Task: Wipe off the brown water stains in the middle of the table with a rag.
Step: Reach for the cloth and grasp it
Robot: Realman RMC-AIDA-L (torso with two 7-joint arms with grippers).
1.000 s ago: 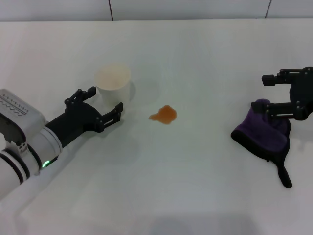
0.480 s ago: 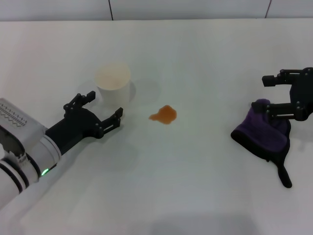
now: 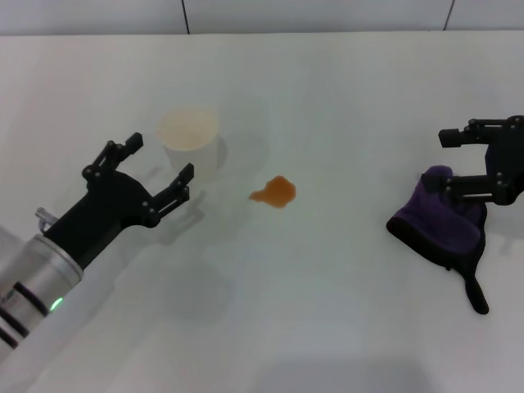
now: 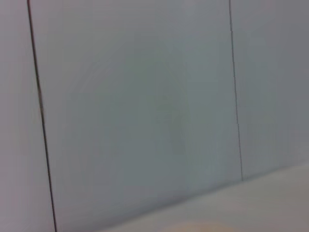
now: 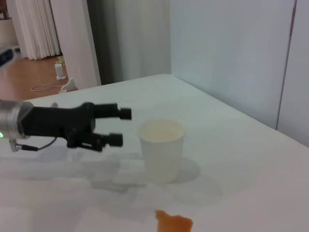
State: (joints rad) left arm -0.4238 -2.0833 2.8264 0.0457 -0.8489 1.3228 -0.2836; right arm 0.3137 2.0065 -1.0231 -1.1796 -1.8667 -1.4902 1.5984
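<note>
The brown water stains [image 3: 275, 193] lie as one small orange blotch in the middle of the white table [image 3: 327, 311]; the right wrist view shows the stains [image 5: 174, 223] too. At the right lies the dark purple rag [image 3: 446, 223] with its black tail pointing toward me. My right gripper [image 3: 442, 162] hovers open at the rag's far edge, its lower finger above the cloth. My left gripper [image 3: 161, 155] is open just left of the cup, holding nothing, and the left gripper [image 5: 120, 126] also appears in the right wrist view.
A translucent white cup [image 3: 190, 141] stands upright left of the stains, and the cup [image 5: 161, 150] shows in the right wrist view as well. The left wrist view shows grey wall panels [image 4: 145, 106] and a strip of the white table.
My left gripper has backed away from the cup to the left and risen, staying open. The right gripper and the rag have not moved.
</note>
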